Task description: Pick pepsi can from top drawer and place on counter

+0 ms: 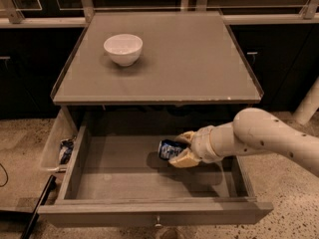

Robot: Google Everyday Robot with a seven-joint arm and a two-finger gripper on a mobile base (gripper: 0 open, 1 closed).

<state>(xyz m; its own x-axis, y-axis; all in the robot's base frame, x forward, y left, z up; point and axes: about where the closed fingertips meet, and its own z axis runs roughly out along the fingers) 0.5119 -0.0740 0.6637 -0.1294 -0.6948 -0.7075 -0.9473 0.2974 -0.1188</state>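
The pepsi can [168,148], dark blue with white markings, lies on its side inside the open top drawer [99,214], right of the middle. My gripper [182,148] reaches in from the right, with its tan fingers [183,159] closed above and below the can's right end. The can seems to be held just off the drawer floor, with a shadow under it. The counter [189,59] is the flat grey-brown top directly above the drawer.
A white bowl [123,49] stands on the counter at the back left. A narrow clear bin [54,143] beside the drawer's left wall holds a blue-and-white foil bag [66,151]. A dark rod [37,208] lies on the floor at lower left. Dark cabinets flank the counter.
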